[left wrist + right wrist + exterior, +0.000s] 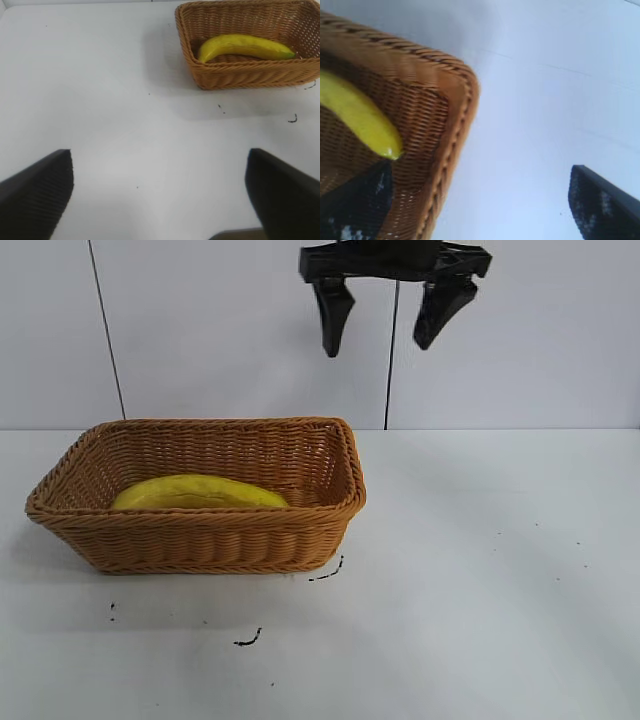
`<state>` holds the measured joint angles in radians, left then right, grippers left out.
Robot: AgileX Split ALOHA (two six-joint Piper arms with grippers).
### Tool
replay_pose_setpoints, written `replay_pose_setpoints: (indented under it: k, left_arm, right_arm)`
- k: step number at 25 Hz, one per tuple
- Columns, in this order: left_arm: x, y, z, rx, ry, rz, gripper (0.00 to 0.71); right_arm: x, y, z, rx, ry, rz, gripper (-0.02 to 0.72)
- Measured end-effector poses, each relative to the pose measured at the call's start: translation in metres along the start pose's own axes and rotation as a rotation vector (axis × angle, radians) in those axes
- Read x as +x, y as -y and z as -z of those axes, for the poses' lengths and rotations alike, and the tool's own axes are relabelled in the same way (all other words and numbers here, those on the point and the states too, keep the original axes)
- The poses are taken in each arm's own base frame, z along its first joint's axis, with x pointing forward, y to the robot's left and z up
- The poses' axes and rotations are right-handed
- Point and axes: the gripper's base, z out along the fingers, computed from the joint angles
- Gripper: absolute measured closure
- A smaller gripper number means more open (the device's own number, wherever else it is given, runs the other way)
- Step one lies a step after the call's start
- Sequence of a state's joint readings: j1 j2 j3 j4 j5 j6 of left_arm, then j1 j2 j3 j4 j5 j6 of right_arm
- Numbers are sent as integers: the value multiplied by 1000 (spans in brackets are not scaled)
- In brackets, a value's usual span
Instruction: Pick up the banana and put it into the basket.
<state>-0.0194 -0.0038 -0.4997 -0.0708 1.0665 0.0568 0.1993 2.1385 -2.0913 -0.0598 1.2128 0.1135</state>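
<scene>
The banana lies inside the basket, stretched along its floor with nothing holding it. Judged from that, the main part of the task is done: the fruit has been picked up and set in its place, and what is left looks like no more than clearing the arm away and parking it.

The right hand hangs high above the table, with its two dark fingers spread wide and nothing between them. The basket sits well below it and off to the side, its near corner closest to the hand. In the right wrist view that corner of the braided rim fills much of the picture, and the greenish tip of the banana shows just inside the wicker wall, close to the left finger in the image but not held by it. So the hand is clear of both the fruit and the basket.

The left hand is held high over the bare table, fingers apart and empty, pointing across the white surface. The basket stands well ahead of it and to one side, with the banana lying curved across the bottom, its green end toward the far short wall.

A few small dark specks lie on the table just beside the basket's base, nearer to the camera in the exterior view; I can't tell what they are
</scene>
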Motion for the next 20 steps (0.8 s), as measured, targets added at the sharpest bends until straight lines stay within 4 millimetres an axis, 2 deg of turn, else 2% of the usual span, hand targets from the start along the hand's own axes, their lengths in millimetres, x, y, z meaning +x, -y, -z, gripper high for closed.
replay_pose_setpoints:
  k: [2, 5, 9, 12, 15, 20]
  left_arm:
    - [0, 0, 0, 0, 0, 0, 17]
    - [0, 0, 0, 0, 0, 0, 17]
    - [0, 0, 0, 0, 0, 0, 17]
    - [0, 0, 0, 0, 0, 0, 17]
    - [0, 0, 0, 0, 0, 0, 17]
    - [0, 0, 0, 0, 0, 0, 17]
  right_arm:
    - [-1, 26, -1, 23, -1, -51, 47]
    - [-2, 54, -2, 47, -2, -97, 47]
    - [0, 76, -2, 63, -5, -130, 47]
    - [6, 79, -7, 55, -35, -125, 47]
    - [25, 77, -10, 48, -105, -110, 47]
    - [75, 74, -2, 44, -235, -93, 47]
